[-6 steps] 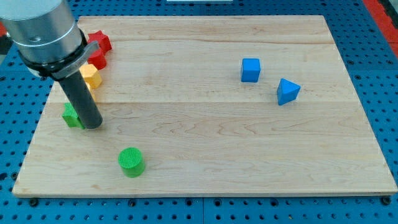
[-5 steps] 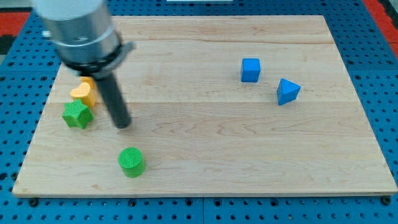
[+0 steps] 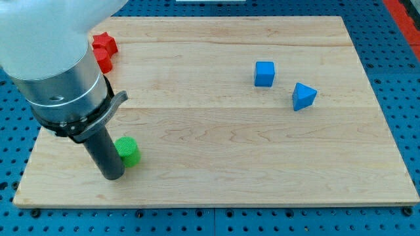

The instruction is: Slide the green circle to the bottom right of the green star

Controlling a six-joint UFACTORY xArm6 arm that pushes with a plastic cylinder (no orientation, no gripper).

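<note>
Plainly the green circle (image 3: 128, 150) lies near the view's bottom left of the wooden board (image 3: 262, 164), close to the near edge. Its left side is partly covered by my rod, so only its right part shows. The green star is not visible at all; the arm's big grey body fills the left of the view, where the star may well lie behind it, but I cannot tell. For that reason I cannot judge for certain how far the job stands. My guess is that the circle is close to its goal yet not confirmed as placed at the star's bottom right.

My tip (image 3: 113, 176) rests on the board just to the left of the circle and a little nearer the view's bottom, touching it or very nearly so. There is no gripper on this arm, only the straight rod, so nothing is being held.

Farther out, a red block (image 3: 104, 51) sits at the far left, its shape partly hidden by the arm. Well apart on the right stand a blue cube (image 3: 264, 73) and, just right of and nearer than it, a blue triangle (image 3: 303, 96).
</note>
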